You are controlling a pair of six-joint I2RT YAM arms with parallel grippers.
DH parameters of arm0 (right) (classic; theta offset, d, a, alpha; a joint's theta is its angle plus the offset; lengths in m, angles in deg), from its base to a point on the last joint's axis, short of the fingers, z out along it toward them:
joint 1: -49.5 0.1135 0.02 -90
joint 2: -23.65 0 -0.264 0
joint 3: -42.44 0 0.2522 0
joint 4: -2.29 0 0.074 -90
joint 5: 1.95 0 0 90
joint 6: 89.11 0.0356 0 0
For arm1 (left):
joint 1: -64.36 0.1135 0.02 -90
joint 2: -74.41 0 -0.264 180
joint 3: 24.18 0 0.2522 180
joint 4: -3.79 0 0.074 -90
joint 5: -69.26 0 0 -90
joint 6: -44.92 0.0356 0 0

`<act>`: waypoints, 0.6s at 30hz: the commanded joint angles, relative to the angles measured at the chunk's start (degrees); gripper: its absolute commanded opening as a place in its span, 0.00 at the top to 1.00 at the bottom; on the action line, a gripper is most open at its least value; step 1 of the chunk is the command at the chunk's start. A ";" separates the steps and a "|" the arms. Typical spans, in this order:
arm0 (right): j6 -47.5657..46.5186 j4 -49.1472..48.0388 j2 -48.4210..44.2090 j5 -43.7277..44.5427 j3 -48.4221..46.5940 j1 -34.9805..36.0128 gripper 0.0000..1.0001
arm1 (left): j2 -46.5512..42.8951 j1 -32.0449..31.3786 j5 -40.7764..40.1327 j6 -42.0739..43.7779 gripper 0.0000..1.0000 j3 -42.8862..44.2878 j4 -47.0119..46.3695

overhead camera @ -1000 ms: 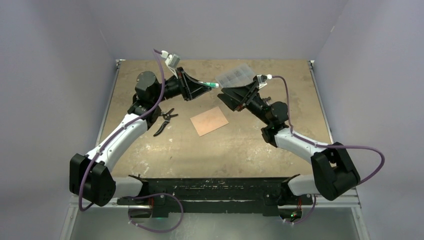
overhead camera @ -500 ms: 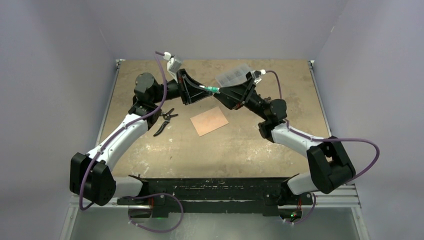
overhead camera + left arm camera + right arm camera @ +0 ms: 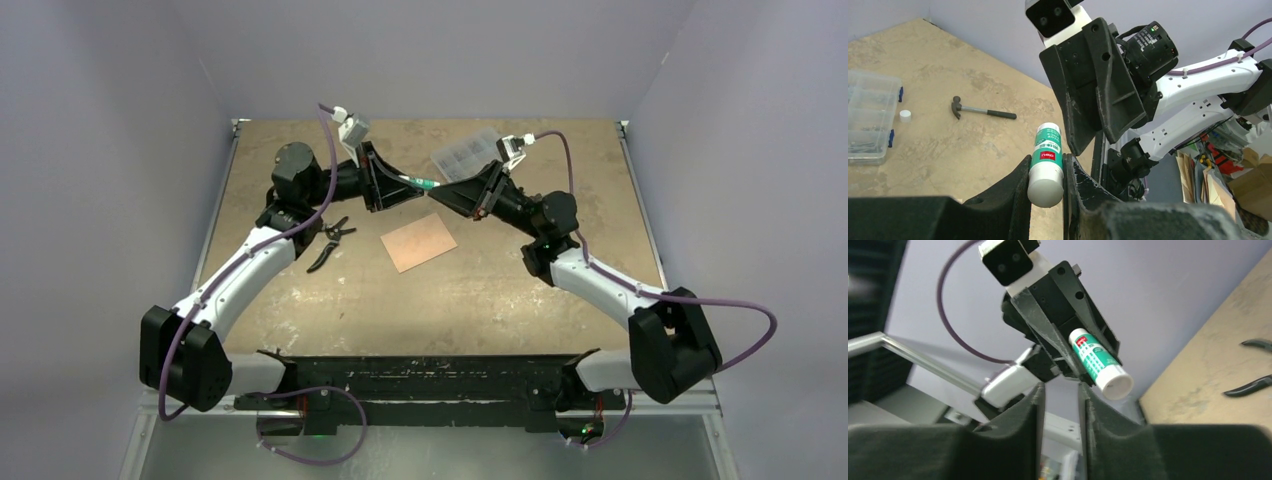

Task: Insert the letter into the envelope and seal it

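Note:
A salmon-tan paper rectangle, the envelope (image 3: pixel 419 241) as far as I can tell, lies flat mid-table. No flap shows from above, and no separate letter is in view. Above and behind it my left gripper (image 3: pixel 400 181) (image 3: pixel 1046 167) is shut on a green-and-white glue stick (image 3: pixel 415 183) (image 3: pixel 1047 160), held level and pointing right. My right gripper (image 3: pixel 436 190) (image 3: pixel 1061 387) meets the stick's free end. Its jaws stand a narrow gap apart with nothing between them. The stick's white end (image 3: pixel 1115 382) lies just outside the right-hand finger.
Black pliers (image 3: pixel 330 243) lie left of the envelope. A clear plastic parts box (image 3: pixel 465 150) sits at the back, with a small white cap (image 3: pixel 905 116) and a small hammer (image 3: pixel 980 111) beside it. Both arms hang above the table's middle rear.
My right gripper swung left up to the glue stick's tip and its jaws narrowed from wide open. My left gripper kept hold of the stick, barely moving.

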 commanded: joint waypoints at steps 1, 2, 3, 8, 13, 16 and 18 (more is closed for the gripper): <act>-8.34 1.12 -0.84 -2.26 -1.79 0.03 0.55 | -0.49 0.03 2.01 -0.20 1.00 3.46 1.83; -7.33 2.65 -0.83 -2.27 -1.74 -0.07 0.47 | -1.00 0.03 1.68 0.13 1.00 3.28 1.88; -5.99 2.70 -0.75 -2.77 -1.61 -0.10 0.40 | -1.50 0.03 1.23 0.67 1.00 3.13 1.94; -1.91 4.30 -1.28 -1.78 -0.15 -0.11 0.32 | -2.60 0.03 1.23 2.40 1.00 2.71 1.74; 0.41 0.82 -0.10 -0.41 0.85 -0.10 0.45 | -2.84 0.03 3.17 1.88 1.00 1.84 0.45; 1.31 -1.65 0.49 0.95 1.26 -0.13 0.52 | -3.18 0.03 4.17 2.41 1.00 1.01 0.34; 2.61 -4.08 0.90 1.08 1.81 -0.17 0.54 | -3.54 0.03 4.89 2.82 1.00 0.67 0.33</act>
